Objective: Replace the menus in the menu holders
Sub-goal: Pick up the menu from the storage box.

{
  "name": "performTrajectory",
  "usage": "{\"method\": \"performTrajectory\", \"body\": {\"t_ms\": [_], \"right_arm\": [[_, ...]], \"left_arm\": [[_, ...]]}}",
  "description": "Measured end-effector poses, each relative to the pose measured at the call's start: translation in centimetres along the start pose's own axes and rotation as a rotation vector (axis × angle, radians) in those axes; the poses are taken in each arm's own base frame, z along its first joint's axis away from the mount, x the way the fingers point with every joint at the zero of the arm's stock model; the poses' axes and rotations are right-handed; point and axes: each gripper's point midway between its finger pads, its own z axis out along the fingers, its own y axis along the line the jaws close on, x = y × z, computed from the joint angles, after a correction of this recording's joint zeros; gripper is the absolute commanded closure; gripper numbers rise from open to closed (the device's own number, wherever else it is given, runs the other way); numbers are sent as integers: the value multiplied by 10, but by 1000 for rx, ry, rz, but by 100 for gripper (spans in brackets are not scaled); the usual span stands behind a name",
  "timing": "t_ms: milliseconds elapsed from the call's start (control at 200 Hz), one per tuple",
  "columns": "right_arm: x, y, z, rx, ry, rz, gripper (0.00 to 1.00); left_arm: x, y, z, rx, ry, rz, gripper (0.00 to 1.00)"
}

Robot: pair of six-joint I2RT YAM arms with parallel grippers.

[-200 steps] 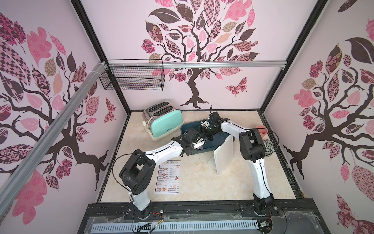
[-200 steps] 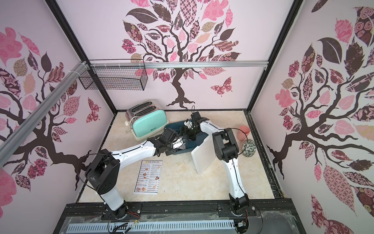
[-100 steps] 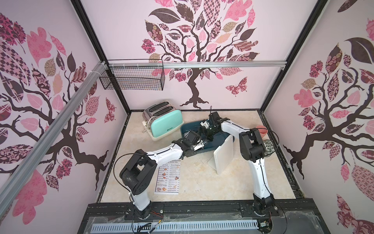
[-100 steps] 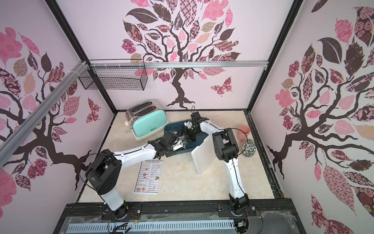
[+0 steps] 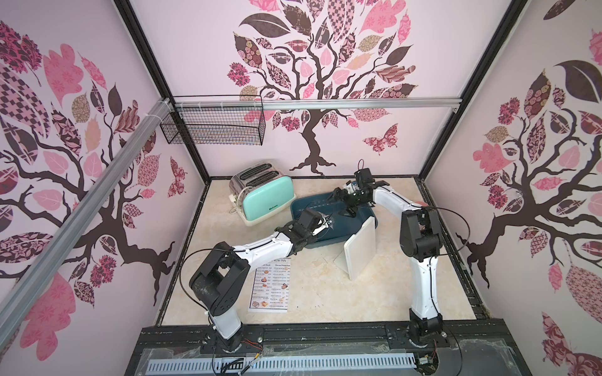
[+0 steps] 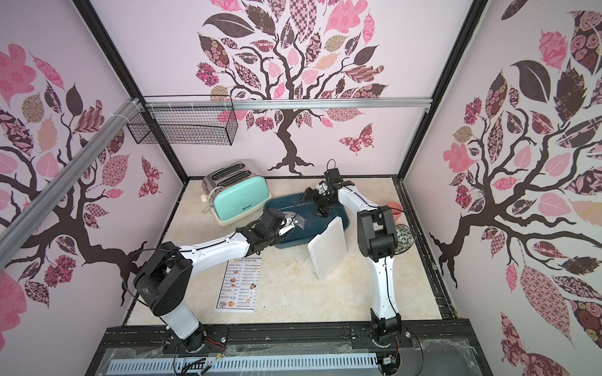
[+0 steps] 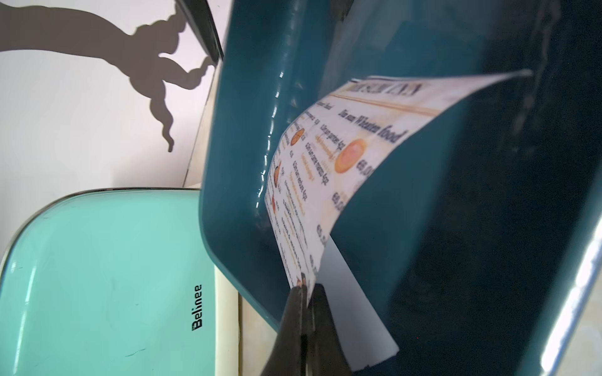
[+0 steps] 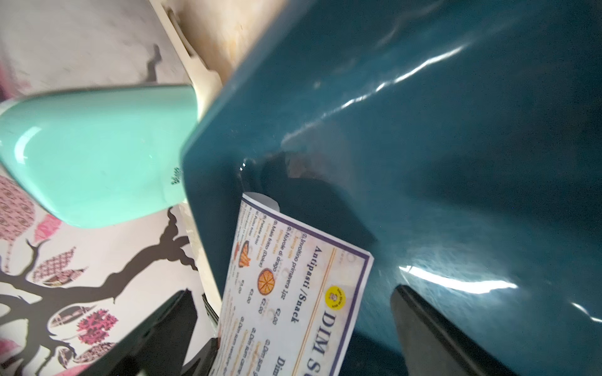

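Note:
One menu lies flat on the table near the left arm's base, also seen in a top view. A second menu curls up inside the dark blue tub, and my left gripper is shut on its edge. In both top views the left gripper sits at the tub's near rim. My right gripper is open over the tub; the curled menu stands between its wide-apart fingers. The white menu holder stands upright in front of the tub.
A mint toaster stands left of the tub. A wire basket hangs on the back wall. A red cup and a patterned disc lie by the right arm's elbow.
My left gripper has closed on the menu in the tub. The right gripper's jaws have spread a little wider; the right arm has risen and moved aside a little.

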Motion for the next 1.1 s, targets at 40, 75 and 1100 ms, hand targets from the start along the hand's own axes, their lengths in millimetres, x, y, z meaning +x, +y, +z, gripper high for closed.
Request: {"method": "performTrajectory", "body": {"t_ms": [40,75,1100], "right_arm": [[-8,6,-15,-4,-40,12,0],[-13,12,-29,-11,-75,20,0],[29,30,-113,-306,-186,566,1]], "left_arm": [[-4,5,-2,-16,-15,-25,100],[-8,10,-4,-29,-27,-45,100],[-86,79,-39,-129,-261,-362,100]]}}
